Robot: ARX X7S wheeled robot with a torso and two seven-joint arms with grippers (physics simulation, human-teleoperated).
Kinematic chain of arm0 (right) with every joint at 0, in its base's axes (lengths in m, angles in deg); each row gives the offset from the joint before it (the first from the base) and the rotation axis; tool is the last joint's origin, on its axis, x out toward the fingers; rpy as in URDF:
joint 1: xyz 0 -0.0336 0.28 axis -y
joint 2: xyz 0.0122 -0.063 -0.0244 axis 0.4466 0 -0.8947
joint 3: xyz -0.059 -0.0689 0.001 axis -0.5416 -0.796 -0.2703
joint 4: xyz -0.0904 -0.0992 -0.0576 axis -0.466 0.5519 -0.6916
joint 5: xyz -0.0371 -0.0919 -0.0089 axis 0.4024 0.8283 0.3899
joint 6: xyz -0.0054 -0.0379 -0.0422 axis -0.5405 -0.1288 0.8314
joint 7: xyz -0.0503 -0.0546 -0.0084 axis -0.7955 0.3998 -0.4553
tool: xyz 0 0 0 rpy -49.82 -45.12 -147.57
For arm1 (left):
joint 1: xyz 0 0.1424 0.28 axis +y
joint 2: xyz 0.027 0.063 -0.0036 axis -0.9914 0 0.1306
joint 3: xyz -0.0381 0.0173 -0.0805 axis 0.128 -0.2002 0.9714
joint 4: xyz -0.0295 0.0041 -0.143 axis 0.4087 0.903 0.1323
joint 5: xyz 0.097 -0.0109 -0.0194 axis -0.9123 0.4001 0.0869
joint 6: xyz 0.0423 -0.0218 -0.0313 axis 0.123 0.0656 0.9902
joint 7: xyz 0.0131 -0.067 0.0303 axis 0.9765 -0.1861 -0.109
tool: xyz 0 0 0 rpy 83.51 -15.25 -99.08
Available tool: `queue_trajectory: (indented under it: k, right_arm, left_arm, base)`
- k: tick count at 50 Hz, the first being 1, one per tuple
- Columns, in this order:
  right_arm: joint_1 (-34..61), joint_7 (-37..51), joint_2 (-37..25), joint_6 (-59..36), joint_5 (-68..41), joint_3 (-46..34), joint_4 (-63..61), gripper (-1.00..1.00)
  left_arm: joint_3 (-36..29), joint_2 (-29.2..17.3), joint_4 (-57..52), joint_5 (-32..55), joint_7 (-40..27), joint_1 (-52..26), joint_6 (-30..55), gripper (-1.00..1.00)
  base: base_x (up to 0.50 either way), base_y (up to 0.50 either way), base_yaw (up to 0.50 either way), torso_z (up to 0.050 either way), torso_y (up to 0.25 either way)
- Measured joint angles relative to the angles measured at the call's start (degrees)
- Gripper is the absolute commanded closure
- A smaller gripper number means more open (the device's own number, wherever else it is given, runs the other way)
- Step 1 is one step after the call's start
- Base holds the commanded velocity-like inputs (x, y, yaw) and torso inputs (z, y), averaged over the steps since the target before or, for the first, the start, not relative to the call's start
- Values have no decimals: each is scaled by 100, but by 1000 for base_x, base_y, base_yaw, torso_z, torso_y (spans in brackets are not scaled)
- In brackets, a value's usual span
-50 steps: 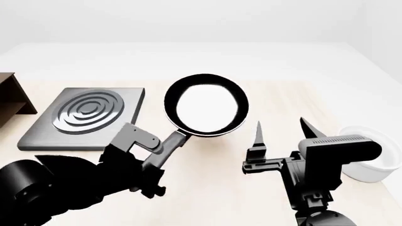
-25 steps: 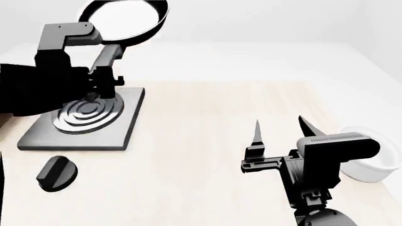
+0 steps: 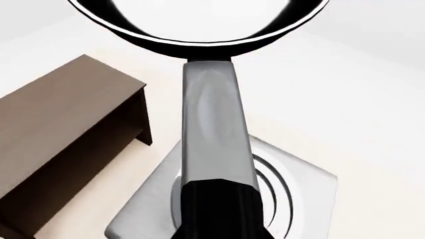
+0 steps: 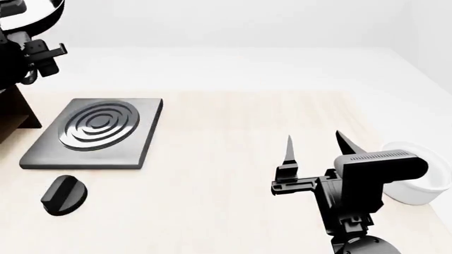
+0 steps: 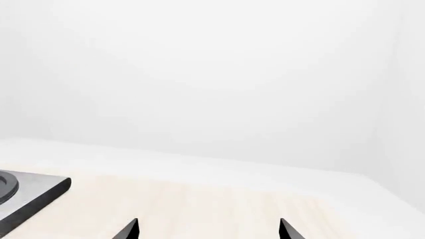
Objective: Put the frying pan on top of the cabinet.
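Frying pan (image 3: 199, 20) aloft | cabinet (image 3: 59, 129) on pale wood table (image 4: 233, 159) | white walls

My pan (image 3: 199, 25) looks glossy black, its handle (image 3: 211, 129) smooth satin grey. Beside the stove plate (image 4: 95, 132), which is matt grey metal, the cabinet (image 3: 59, 144) is matt brown wood.

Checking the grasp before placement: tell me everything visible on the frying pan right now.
The frying pan is round, black and shallow, with a glossy inside that mirrors white. A long straight grey handle runs back into the left hand, which grips its dark end. It is held in the air, touching nothing else, above the grey burner plate with the brown cabinet to one side. In the head view a good part of it shows at the top left corner.
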Motion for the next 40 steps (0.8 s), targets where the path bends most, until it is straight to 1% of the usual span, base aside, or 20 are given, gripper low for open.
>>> queue_trajectory:
  k: [10, 19, 26, 40]
  right_arm:
    - [-9, 18, -21, 6, -29, 3, -9, -100]
    - [-11, 39, -41, 0, -54, 7, -23, -100]
    - [-28, 55, -54, 12, -67, 7, -30, -100]
    - [-44, 86, -73, 40, -84, -12, -26, -100]
  left_arm:
    - [449, -97, 733, -223, -986, -283, -576, 100]
    - [989, -206, 981, -573, -1609, -348, -947, 100]
    - [1351, -264, 981, -910, -1736, -357, -1041, 100]
    - [1997, -270, 981, -1447, -1660, -320, -1165, 100]
  base:
    - [0, 0, 0, 0, 1]
    - [0, 0, 0, 0, 1]
    - [0, 0, 0, 1, 1]
    - [0, 0, -1, 0, 1]
